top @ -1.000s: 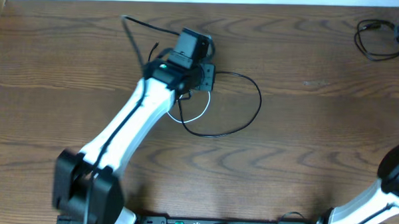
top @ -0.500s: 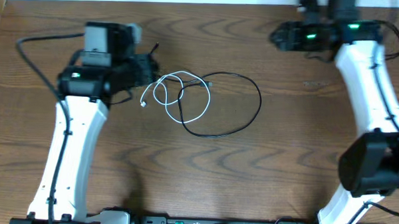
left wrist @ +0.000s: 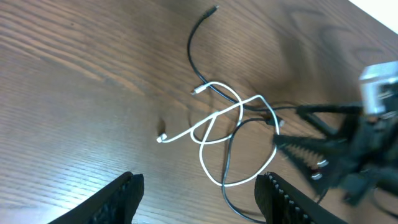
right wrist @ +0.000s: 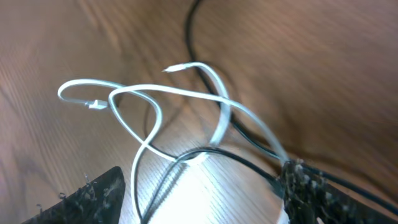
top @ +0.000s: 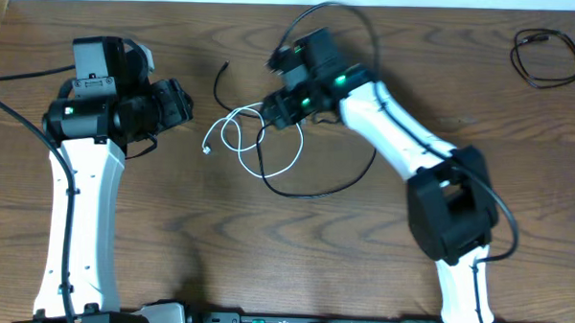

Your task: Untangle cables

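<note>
White cable [top: 242, 146] and black cable [top: 315, 193], overhead: crossed mid-table, nearer far edge; another black cable separated, coiled at far right | left wrist: left gripper [left wrist: 199, 193] spread, empty, short of tangle | right wrist: right gripper [right wrist: 199, 196] spread over crossing, gripping nothing

The right gripper [right wrist: 199, 198] hangs low over the wooden desk [right wrist: 68, 37], jaws spread wide, its dark fingers [right wrist: 93, 199] at the bottom of the view. Between them lies the tangle. A white cable [right wrist: 180, 91] curls in overlapping loops, one free tip pointing left, a small plug on its outer bend. A black cable [right wrist: 186, 28] comes down from the top and crosses the white loops. Both cables run to the other finger and meet its tip.
</note>
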{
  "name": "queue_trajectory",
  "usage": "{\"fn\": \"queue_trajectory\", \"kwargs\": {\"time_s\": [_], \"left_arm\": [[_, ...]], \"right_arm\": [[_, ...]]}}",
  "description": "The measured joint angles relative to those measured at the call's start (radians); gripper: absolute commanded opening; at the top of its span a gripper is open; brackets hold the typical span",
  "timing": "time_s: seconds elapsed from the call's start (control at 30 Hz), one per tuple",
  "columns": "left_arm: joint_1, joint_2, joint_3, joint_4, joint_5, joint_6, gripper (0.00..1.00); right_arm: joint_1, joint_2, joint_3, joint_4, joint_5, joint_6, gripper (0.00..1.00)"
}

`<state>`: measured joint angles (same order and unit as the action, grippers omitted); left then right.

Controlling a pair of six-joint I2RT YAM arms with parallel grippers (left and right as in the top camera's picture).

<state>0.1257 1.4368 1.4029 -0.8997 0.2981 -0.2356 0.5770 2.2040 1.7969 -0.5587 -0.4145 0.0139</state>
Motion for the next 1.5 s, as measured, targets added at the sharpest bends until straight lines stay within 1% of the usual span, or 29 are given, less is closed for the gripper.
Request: {"fn": "queue_trajectory", "kwargs": {"time_s": [0.1, 0.27, 0.47, 0.63, 0.7, 0.87, 0.93, 0.97, 1.03, 1.07, 1.3, 1.43, 1.47, 1.5], "left_arm": [[0.000, 0.000, 0.000, -0.010, -0.015, 0.000, 0.63], [0.000, 0.000, 0.000, -0.013, -0.016, 0.000, 0.63], [0.000, 0.000, 0.000, -0.013, -0.016, 0.000, 0.63], [0.000, 0.000, 0.000, -0.013, -0.016, 0.000, 0.63], [0.000, 0.000, 0.000, -0.013, -0.016, 0.000, 0.63], [0.000, 0.000, 0.000, -0.019, -0.016, 0.000, 0.63], [0.000, 0.000, 0.000, -0.021, -0.016, 0.000, 0.63], [0.000, 0.000, 0.000, -0.022, -0.016, 0.000, 0.63], [0.000, 0.000, 0.000, -0.023, -0.016, 0.000, 0.63], [0.000, 0.000, 0.000, -0.023, -0.016, 0.000, 0.63], [0.000, 0.002, 0.000, -0.032, -0.016, 0.000, 0.63], [0.000, 0.002, 0.000, -0.043, -0.016, 0.000, 0.63], [0.000, 0.002, 0.000, -0.048, -0.016, 0.000, 0.63], [0.000, 0.003, 0.000, -0.060, -0.016, 0.000, 0.63]], "right_arm": [[0.063, 0.047, 0.000, 0.053, -0.001, -0.027, 0.78], [0.086, 0.054, -0.001, 0.066, 0.000, -0.034, 0.78], [0.118, 0.055, -0.001, 0.079, 0.002, -0.016, 0.70], [0.152, 0.056, -0.001, 0.159, 0.111, 0.114, 0.65], [0.153, 0.056, -0.001, 0.140, 0.187, 0.172, 0.65], [0.122, 0.060, -0.001, 0.014, 0.334, 0.291, 0.64], [0.105, 0.062, -0.001, -0.018, 0.345, 0.313, 0.59], [0.101, 0.062, -0.001, -0.024, 0.344, 0.319, 0.56], [0.098, 0.062, -0.001, -0.042, 0.341, 0.331, 0.46], [0.103, 0.062, -0.001, -0.057, 0.338, 0.336, 0.44], [0.185, 0.063, -0.013, -0.090, 0.332, 0.344, 0.42], [0.220, 0.064, -0.014, -0.113, 0.346, 0.346, 0.37], [0.220, 0.064, -0.014, -0.115, 0.350, 0.347, 0.34], [0.219, 0.067, -0.014, -0.115, 0.361, 0.348, 0.33]]}}
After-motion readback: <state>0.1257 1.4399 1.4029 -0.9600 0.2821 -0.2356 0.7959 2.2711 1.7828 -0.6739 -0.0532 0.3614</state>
